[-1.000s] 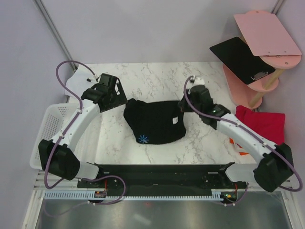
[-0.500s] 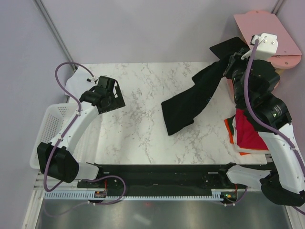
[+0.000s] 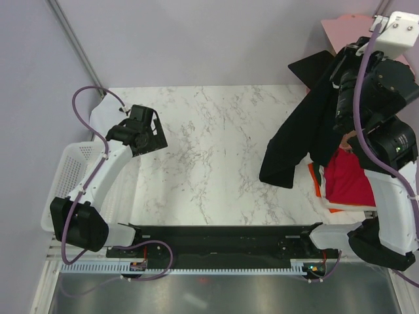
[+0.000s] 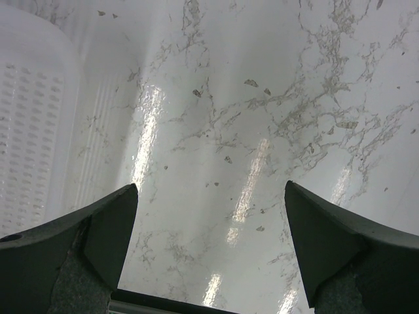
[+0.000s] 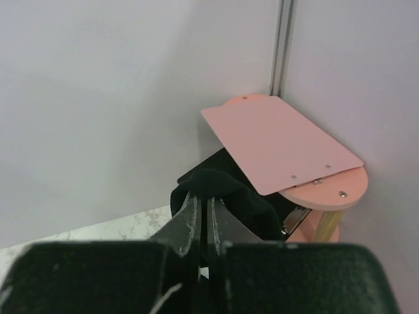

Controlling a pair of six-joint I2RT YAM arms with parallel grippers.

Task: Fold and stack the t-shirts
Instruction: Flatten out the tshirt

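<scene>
My right gripper (image 3: 342,72) is raised high at the far right, shut on the black t-shirt (image 3: 302,134), which hangs down from it in a long drape over the table's right side. In the right wrist view the jaws (image 5: 201,196) pinch a bunched black fold (image 5: 219,183). Below the hanging shirt lies a stack of folded shirts: crimson red (image 3: 350,180) on top, orange (image 3: 317,185) at its edge. My left gripper (image 3: 145,134) is open and empty over bare marble at the left; its fingers (image 4: 108,222) stand wide apart.
A pink two-tier stand (image 3: 366,29) with a flat black board (image 3: 308,64) is at the back right, also in the right wrist view (image 5: 281,140). A white basket (image 3: 69,173) hangs at the table's left edge. A black rail (image 3: 222,239) runs along the front.
My right arm has lifted the black shirt off the table's middle and swung it up and right, over the folded stack. The left arm has stayed nearly still.
</scene>
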